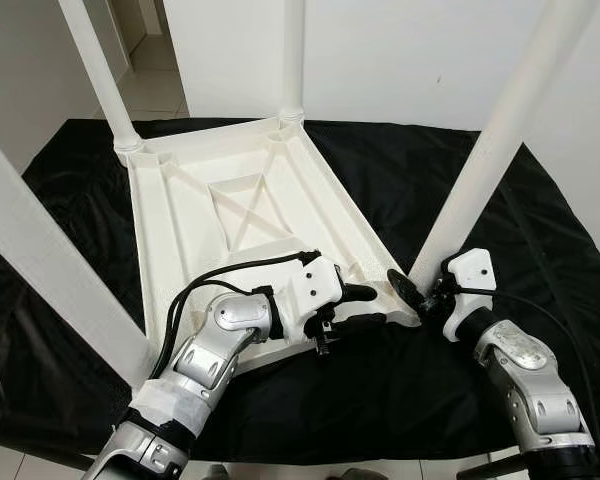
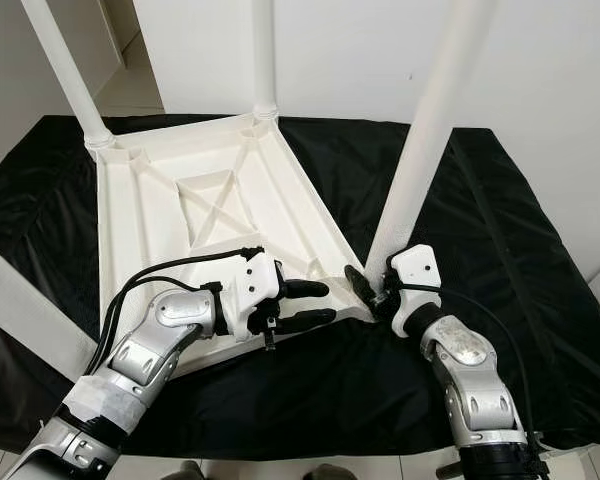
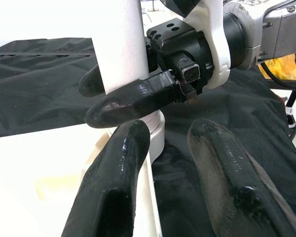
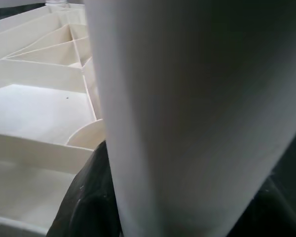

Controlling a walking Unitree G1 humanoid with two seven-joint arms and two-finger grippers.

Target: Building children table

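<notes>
Left gripper [image 1: 372,306]: fingers parted, resting on upturned white plastic tabletop [image 1: 205,215].
Right gripper [image 1: 417,293]: clamped round near-right white round leg [image 1: 485,150].
Leg axis: upright, leaning slightly, nearer the right arm.

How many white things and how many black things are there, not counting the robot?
White legs: 4
White tabletop: 1
Black cloth: 1
Total: 6
</notes>
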